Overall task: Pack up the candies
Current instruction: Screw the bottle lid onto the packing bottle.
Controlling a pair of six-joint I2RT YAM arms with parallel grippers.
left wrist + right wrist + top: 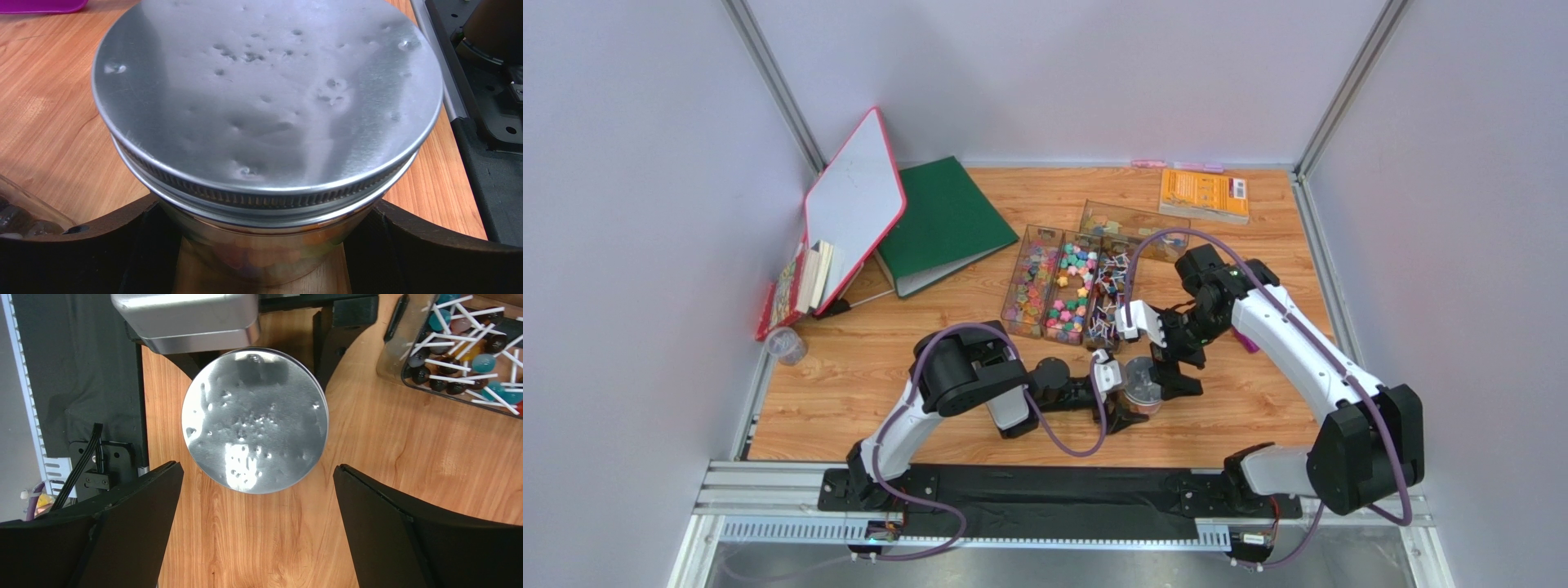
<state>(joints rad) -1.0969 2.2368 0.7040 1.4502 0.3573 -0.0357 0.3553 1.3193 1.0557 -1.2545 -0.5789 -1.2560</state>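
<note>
Two pincers stood at one jar (pixel 264 245), and I counted one dented metal lid (pixel 255 419) sitting on its mouth. The jar stood upright on the wooden table (pixel 854 368). The left pincer (pixel 1143 398) was clamped on it low down, with one black finger (pixel 92 257) against each side of the glass. The right pincer (pixel 258 478) hung directly above the lid, spread wide and gripping nothing, its two fingers (pixel 92 539) clear of the rim on either side.

The candies (pixel 1069 288) were far too many and too small for me to count. Most lay in four clear trays (pixel 1014 321) beyond both pincers: three side by side and one further back, all apart from the left pincer. The ones on white sticks (pixel 466 361) filled the tray nearest the right pincer, just past its fingertips. A few more coloured ones showed dimly through the glass under the lid, right between the left pincer's fingers.
</note>
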